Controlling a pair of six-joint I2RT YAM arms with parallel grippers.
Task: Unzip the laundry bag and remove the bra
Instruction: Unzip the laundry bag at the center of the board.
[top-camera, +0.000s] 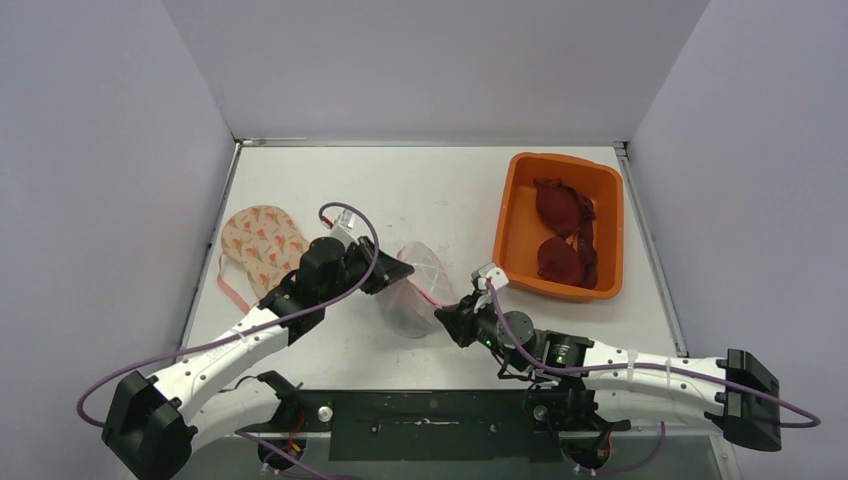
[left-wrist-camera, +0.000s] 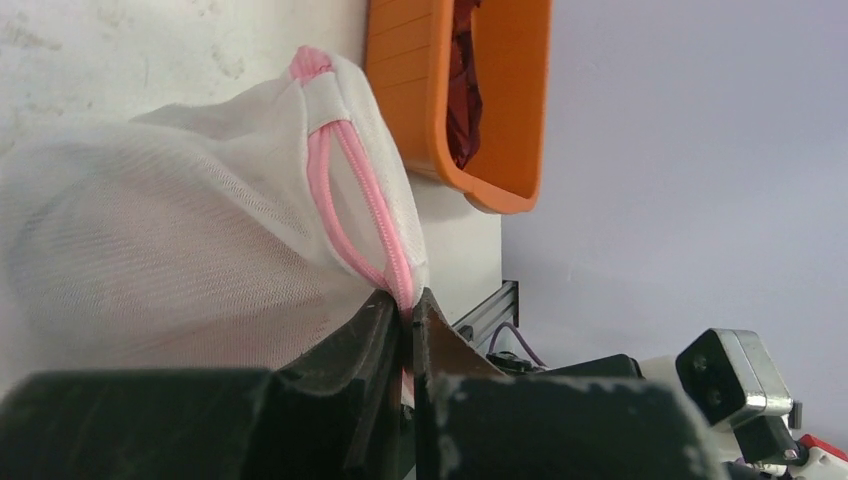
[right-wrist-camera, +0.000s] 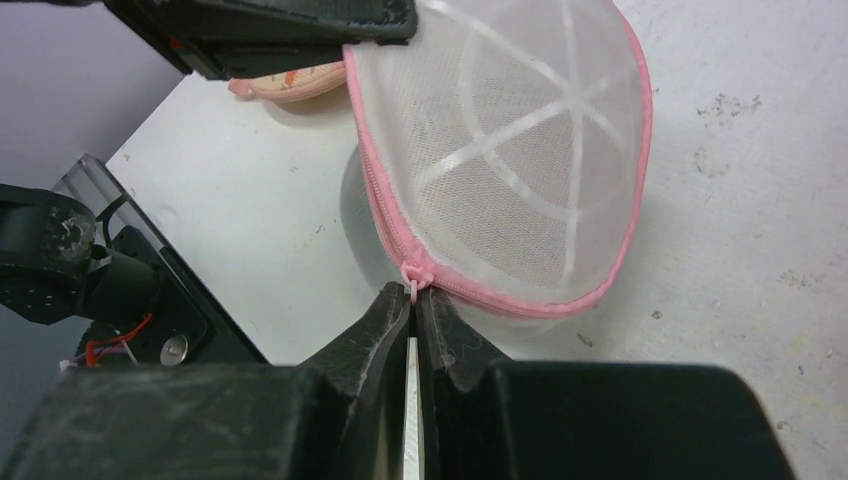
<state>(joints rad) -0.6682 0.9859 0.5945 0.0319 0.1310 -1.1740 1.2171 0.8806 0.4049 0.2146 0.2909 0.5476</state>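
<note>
A domed white mesh laundry bag (top-camera: 415, 290) lies mid-bench (top-camera: 420, 190), left of an orange plastic bin (top-camera: 515, 215), pinched between 2 arms. The left gripper (left-wrist-camera: 410, 300) is clenched on its pink zipper seam (left-wrist-camera: 365, 215), and the right gripper (right-wrist-camera: 413, 295) is clenched on the small pink zipper pull (right-wrist-camera: 412, 272). To unzip well, the left should probably anchor while the right draws the pull along the curved track, keeping the seam taut.
</note>
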